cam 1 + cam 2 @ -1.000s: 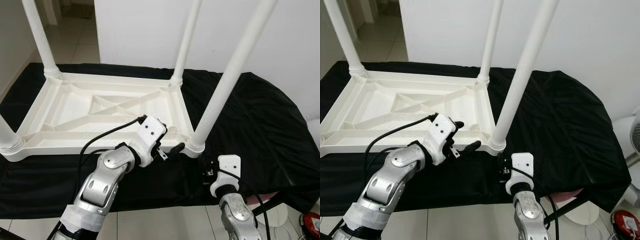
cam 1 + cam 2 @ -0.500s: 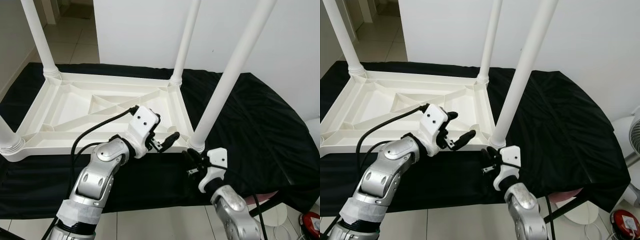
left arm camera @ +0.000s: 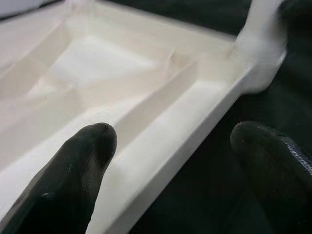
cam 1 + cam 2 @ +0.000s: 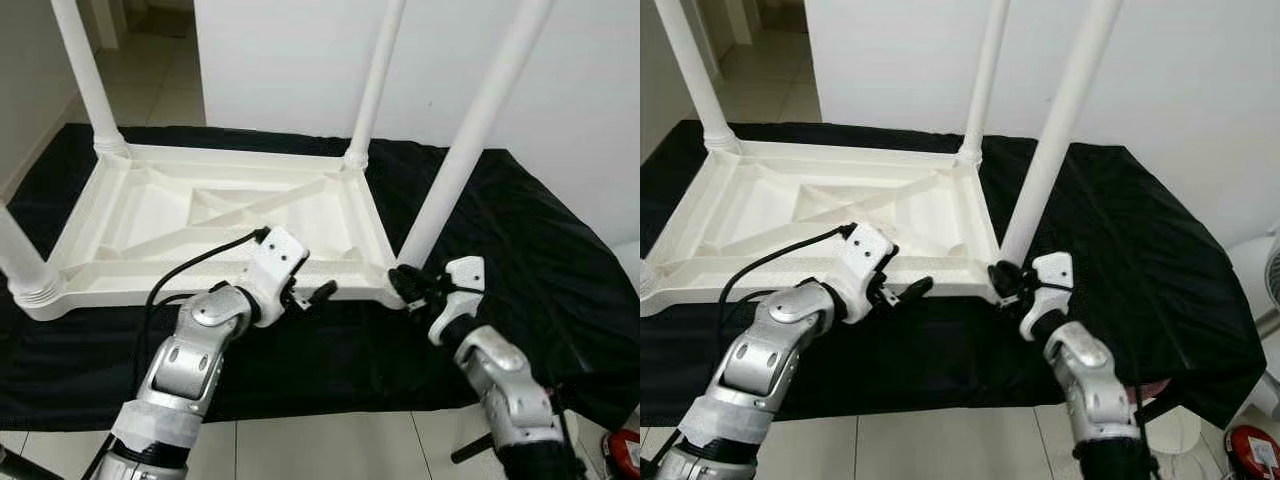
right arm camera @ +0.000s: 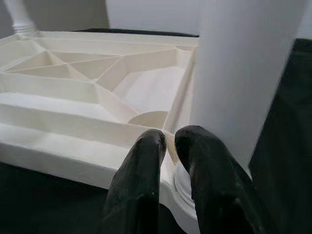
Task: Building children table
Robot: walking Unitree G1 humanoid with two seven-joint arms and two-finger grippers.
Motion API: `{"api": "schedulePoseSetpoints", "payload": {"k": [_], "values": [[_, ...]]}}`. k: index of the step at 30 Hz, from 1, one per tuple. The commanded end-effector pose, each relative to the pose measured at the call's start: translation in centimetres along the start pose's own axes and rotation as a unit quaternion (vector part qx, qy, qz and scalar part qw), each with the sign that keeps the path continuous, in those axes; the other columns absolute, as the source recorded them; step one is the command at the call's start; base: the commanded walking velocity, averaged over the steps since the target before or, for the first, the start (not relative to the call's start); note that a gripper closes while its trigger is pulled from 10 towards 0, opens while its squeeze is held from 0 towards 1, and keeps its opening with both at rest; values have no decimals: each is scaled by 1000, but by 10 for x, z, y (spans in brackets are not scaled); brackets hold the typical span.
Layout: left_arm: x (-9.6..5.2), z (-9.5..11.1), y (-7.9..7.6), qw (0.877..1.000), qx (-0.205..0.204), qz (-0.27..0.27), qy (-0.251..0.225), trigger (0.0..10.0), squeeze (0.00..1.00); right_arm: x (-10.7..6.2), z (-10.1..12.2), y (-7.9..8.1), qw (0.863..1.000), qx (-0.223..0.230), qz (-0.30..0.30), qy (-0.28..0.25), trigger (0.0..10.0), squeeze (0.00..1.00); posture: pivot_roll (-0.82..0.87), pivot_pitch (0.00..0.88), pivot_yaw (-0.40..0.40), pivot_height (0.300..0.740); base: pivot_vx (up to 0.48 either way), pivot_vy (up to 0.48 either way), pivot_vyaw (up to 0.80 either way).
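A white plastic children's table lies upside down on a black cloth, its legs pointing up. My left gripper is open at the table's near rim; in the left wrist view its fingers stand on either side of that rim, one over the inside and one over the cloth. My right gripper is shut, with its tips against the base of the near right leg. In the right wrist view the two fingers sit close together at the leg's collar.
The black cloth covers a low surface that ends near my body, with pale floor tiles below. A white wall stands behind. A white fan-like object and a red thing are at the right.
My right gripper has risen and moved forward from the cloth's front edge to the base of the near right leg. The left gripper has dropped slightly toward the near rim.
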State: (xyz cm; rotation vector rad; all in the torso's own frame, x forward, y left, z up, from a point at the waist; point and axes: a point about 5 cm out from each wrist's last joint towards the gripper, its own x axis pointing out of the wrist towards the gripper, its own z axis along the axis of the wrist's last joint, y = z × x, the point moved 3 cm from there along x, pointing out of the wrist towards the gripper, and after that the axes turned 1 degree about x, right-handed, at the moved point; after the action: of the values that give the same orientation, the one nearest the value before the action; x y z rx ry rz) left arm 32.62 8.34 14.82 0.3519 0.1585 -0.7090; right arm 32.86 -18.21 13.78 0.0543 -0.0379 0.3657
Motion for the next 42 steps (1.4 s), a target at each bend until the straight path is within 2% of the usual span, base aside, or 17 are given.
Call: {"api": "schedulePoseSetpoints", "payload": {"k": [1,7,12,14,17,18,23,27,30,31,33,34,35,36,38,39,42], "values": [[-3,-3,25,990,13,143,17,10000,0,-6,6,-23,999,0,-41,-15,10000,0,4,0,-110,740,0,0,0],[-6,-7,30,987,42,154,35,10000,0,-16,1,-32,998,-6,-65,-13,10000,0,1,0,-103,740,0,0,0],[-6,-11,34,984,42,165,51,10000,0,-18,1,-25,999,3,-47,-17,10000,0,-2,0,-99,740,0,0,0],[-5,-17,36,983,40,162,72,10000,0,-17,3,-10,999,8,-21,-24,10000,0,-6,0,-95,740,0,0,0],[-5,-21,37,983,35,163,82,10000,0,-17,5,-5,999,10,-14,-28,10000,0,-13,0,-89,740,0,0,0],[-5,-27,39,981,25,168,96,10000,0,-16,7,3,999,17,-5,-36,10000,0,-17,0,-86,740,0,0,0],[-4,-34,40,979,27,167,113,10000,0,-14,14,16,998,26,13,-50,10000,0,-24,0,-82,740,0,0,0],[-4,-44,42,977,1,166,135,10000,0,-16,21,30,997,35,33,-62,10000,0,-28,0,-80,740,0,0,0],[-5,-48,45,975,-10,171,142,10000,0,-17,21,34,997,35,36,-61,10000,0,-32,0,-77,740,0,0,0],[-5,-49,47,974,-18,174,142,6549,0,-17,20,35,997,35,37,-60,10000,0,-32,0,-77,740,0,0,0],[-6,-49,49,974,-23,176,143,6549,0,-17,20,36,997,36,37,-59,10000,0,-32,0,-77,740,0,0,0],[-6,-50,49,974,-26,176,143,3490,0,-17,20,37,997,36,37,-58,10000,0,-34,0,-76,740,0,0,0],[-6,-50,50,973,-24,177,143,2627,0,-18,20,37,997,36,36,-57,10000,0,-34,0,-76,740,0,0,0],[-7,-49,49,974,-22,178,142,0,0,-18,20,34,997,36,32,-56,10000,0,-32,0,-77,740,0,0,0],[-7,-49,49,974,-22,178,142,0,0,-18,20,34,997,36,32,-56,10000,0,-32,0,-77,740,0,0,0],[-7,-48,48,974,-22,177,141,627,0,-18,20,32,997,35,28,-55,10000,0,-32,0,-77,740,0,0,0],[-6,-48,47,974,-22,177,141,627,0,-18,21,32,998,35,27,-54,10000,0,-32,0,-77,740,0,0,0]]}}
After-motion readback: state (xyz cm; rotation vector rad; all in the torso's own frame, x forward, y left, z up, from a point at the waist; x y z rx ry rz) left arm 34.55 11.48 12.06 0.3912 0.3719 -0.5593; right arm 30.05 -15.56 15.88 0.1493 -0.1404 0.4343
